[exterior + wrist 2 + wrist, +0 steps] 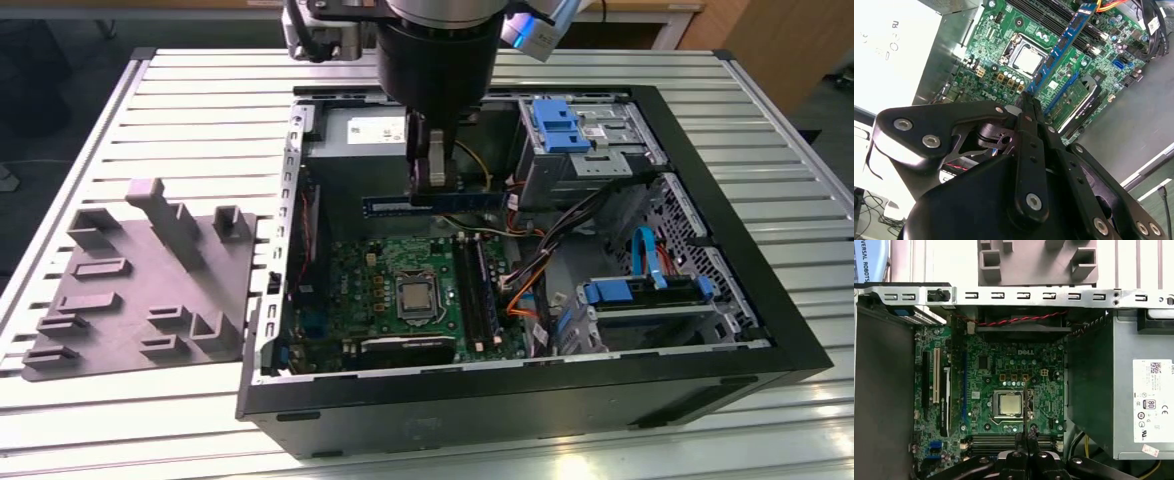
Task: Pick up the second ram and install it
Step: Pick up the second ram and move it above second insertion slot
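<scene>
Your gripper point(430, 195) is clamped on the second ram point(474, 201), pinching it roughly mid-length. The stick hangs level in the air inside the open case point(534, 390). It's above the far part of the motherboard point(387, 265) and not sitting in any slot. In the second wrist view the second ram point(1064, 42) pokes out past the closed fingertips point(1030, 107), with the silver chip point(1028, 60) just beside it. The grey tray point(147, 290) sits on the table point(200, 100), just off the case on the exterior view's left.
</scene>
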`<state>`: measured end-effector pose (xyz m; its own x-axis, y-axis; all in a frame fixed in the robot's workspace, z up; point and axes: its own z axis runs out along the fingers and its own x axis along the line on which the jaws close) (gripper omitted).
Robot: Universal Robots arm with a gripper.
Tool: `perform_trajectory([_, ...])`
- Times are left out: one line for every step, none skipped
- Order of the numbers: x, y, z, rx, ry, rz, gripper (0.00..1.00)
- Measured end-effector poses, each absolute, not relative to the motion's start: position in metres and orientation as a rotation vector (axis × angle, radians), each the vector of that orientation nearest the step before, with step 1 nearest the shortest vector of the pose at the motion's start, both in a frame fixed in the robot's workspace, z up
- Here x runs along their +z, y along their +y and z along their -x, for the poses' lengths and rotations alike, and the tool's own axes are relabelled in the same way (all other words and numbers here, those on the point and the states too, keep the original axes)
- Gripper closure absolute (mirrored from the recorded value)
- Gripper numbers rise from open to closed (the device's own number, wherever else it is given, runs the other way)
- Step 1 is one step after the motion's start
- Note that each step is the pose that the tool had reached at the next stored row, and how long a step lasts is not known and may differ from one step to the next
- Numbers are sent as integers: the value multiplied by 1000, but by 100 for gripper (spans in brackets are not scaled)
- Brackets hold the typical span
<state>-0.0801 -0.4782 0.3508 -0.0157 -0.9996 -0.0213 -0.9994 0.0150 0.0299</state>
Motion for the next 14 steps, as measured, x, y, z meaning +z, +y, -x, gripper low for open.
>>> perform_trajectory([350,-478,80,-57,-2234,-2199,89])
perform_trajectory([349,-478,80,-57,-2235,-2199,89])
perform_trajectory([349,-478,80,-57,-2235,-2199,89])
perform_trajectory([348,-478,80,-57,-2235,-2199,89])
perform_trajectory([347,-478,80,-57,-2235,-2199,89])
perform_trajectory([346,-478,80,-57,-2235,-2199,89])
perform_trajectory([346,-478,80,-57,-2235,-2199,89])
perform_trajectory([345,-478,80,-57,-2235,-2199,89])
perform_trajectory([344,-478,80,-57,-2235,-2199,89])
perform_trajectory([343,-478,80,-57,-2235,-2199,89])
perform_trajectory([342,-478,80,-57,-2235,-2199,89])
perform_trajectory([341,-478,80,-57,-2235,-2199,89])
perform_trajectory([340,-478,80,-57,-2235,-2199,89])
perform_trajectory([339,-478,80,-57,-2235,-2199,89])
